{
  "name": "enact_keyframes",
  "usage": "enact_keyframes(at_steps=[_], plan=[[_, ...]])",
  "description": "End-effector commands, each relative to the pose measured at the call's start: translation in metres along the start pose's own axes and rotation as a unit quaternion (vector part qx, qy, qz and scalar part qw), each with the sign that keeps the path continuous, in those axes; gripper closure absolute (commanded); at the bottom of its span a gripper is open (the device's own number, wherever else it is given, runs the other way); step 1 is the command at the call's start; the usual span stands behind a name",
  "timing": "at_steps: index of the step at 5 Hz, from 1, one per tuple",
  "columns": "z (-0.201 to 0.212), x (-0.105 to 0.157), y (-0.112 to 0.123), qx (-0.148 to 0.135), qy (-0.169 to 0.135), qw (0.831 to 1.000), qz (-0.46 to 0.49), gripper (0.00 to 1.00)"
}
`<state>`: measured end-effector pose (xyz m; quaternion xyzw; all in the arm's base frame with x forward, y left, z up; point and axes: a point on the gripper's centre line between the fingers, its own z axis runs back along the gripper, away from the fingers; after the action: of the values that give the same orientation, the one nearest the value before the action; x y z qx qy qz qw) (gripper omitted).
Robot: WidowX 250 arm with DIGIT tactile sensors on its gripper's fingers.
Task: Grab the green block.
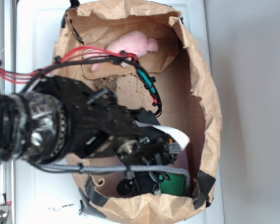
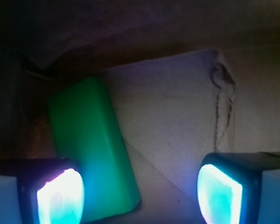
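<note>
Exterior view: brown paper bag (image 1: 210, 107) lying open on the white tabletop (image 1: 42, 28), robot arm (image 1: 70, 126) reaching into it. Pink plush toy (image 1: 130, 44) at the far end. Green block (image 1: 173, 185) at the near end by the bag wall, mostly hidden under the hand (image 1: 149, 179); finger state can't be read here.

Wrist view: hand (image 2: 140, 193) spread wide, nothing between the pads. Green block (image 2: 91, 149) flat on the bag floor, offset toward the left pad (image 2: 60, 196), partly outside the gap. Looks rigid, light, smooth, so maybe slippery. Best pinch across its narrow width, mid-length, after re-centering.
</note>
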<state>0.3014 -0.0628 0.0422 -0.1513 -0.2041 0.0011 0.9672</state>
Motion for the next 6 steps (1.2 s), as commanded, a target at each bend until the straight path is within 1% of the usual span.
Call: enact_keyframes(at_steps=[1, 2, 3, 4, 5, 6], plan=[[-0.007, -0.010, -0.011, 0.006, -0.030, 0.991, -0.128, 0.00], [0.002, -0.013, -0.015, 0.008, -0.035, 0.989, -0.145, 0.00], [0.010, -0.013, -0.020, 0.006, -0.033, 0.989, -0.142, 0.00], [0.007, -0.011, -0.018, 0.019, -0.019, 0.991, -0.129, 0.00], [0.003, -0.005, -0.014, 0.022, -0.010, 0.994, -0.102, 1.00], [0.000, -0.001, -0.011, 0.028, -0.015, 0.994, -0.105, 0.15]])
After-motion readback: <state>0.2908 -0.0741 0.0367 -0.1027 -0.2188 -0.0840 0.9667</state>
